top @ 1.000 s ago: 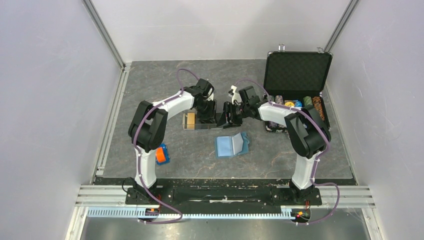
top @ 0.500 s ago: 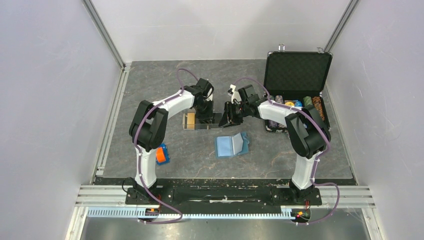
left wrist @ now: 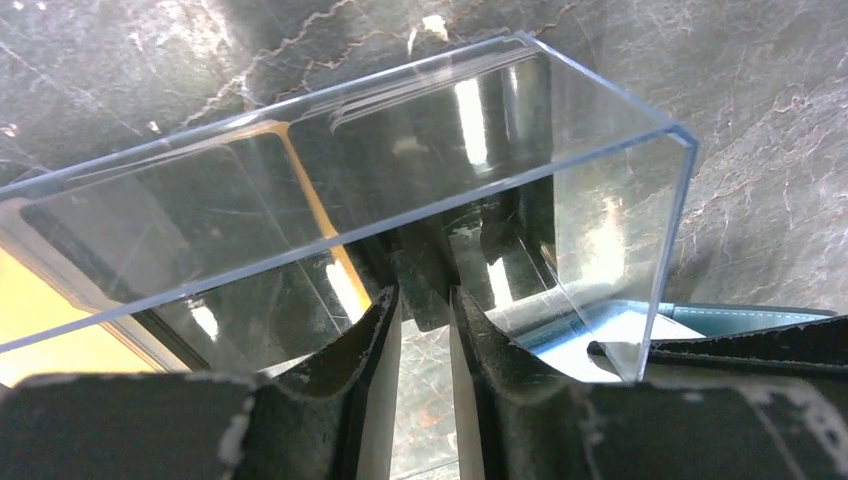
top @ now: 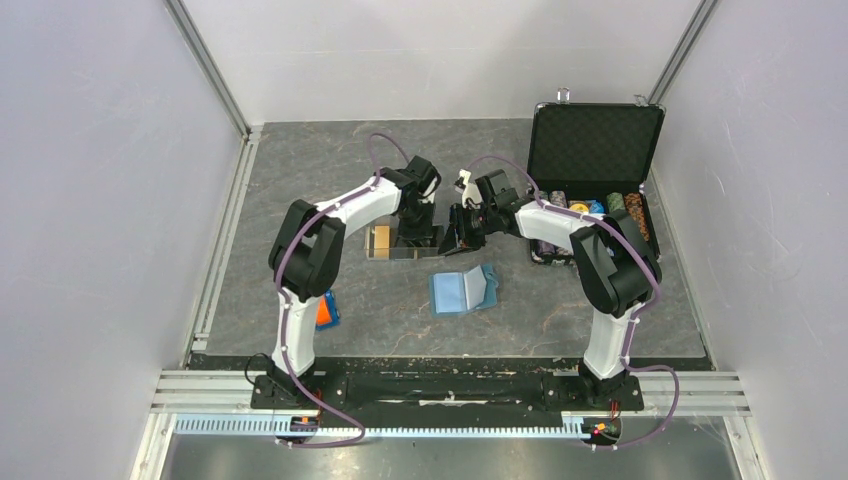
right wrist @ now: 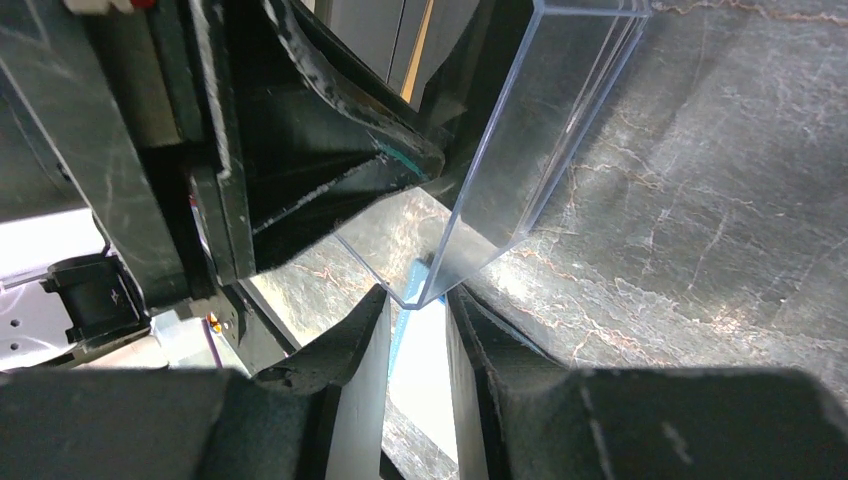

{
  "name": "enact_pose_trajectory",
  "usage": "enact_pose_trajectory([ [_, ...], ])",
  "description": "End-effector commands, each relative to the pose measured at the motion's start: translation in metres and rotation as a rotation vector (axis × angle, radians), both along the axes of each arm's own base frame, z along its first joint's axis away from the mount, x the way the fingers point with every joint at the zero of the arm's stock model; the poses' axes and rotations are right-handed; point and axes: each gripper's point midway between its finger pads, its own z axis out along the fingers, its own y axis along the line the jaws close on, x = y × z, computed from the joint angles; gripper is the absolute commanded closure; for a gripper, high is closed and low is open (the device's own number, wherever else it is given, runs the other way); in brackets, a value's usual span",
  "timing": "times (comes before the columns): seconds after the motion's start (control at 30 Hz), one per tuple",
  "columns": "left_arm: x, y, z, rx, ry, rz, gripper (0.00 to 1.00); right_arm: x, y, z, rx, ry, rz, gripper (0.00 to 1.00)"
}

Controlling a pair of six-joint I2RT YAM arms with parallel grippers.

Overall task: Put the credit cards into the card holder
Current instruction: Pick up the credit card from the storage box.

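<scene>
Left gripper [left wrist: 425, 300]: at a dark card in the clear tray [left wrist: 620, 230], fingers nearly together.
Right gripper [right wrist: 413, 300]: straddling tray corner; cannot tell whether it is gripping.
Credit cards [top: 378, 238]: orange one lying inside tray.
Card holder [top: 463, 290]: lying open on the table near tray.

I found nothing legible: no words, labels or numbers showed on the clear tray [left wrist: 600, 200], the card holder [top: 455, 292], the black case [top: 595, 140] or the counter [top: 300, 170].
</scene>
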Motion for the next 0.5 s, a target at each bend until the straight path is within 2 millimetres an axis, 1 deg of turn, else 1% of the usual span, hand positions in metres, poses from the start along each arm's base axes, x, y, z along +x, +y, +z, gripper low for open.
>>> enact_pose_trajectory([
  [0.0,0.002,-0.001,0.004,0.067,-0.029,-0.057,0.69,0.011,0.006,0.022,0.028,-0.070,0.007,0.72],
  [0.13,0.004,-0.003,0.007,0.077,-0.042,-0.067,0.72,0.011,0.006,0.022,0.030,-0.069,0.008,0.71],
  [0.27,0.006,-0.004,0.012,0.096,-0.057,-0.085,0.84,0.010,0.006,0.022,0.031,-0.068,0.011,0.72],
  [0.3,0.007,-0.003,0.013,0.103,-0.061,-0.090,0.86,0.010,0.006,0.022,0.031,-0.066,0.012,0.72],
  [0.47,0.008,-0.005,0.019,0.115,-0.077,-0.112,0.87,0.010,0.006,0.021,0.031,-0.063,0.012,0.72],
])
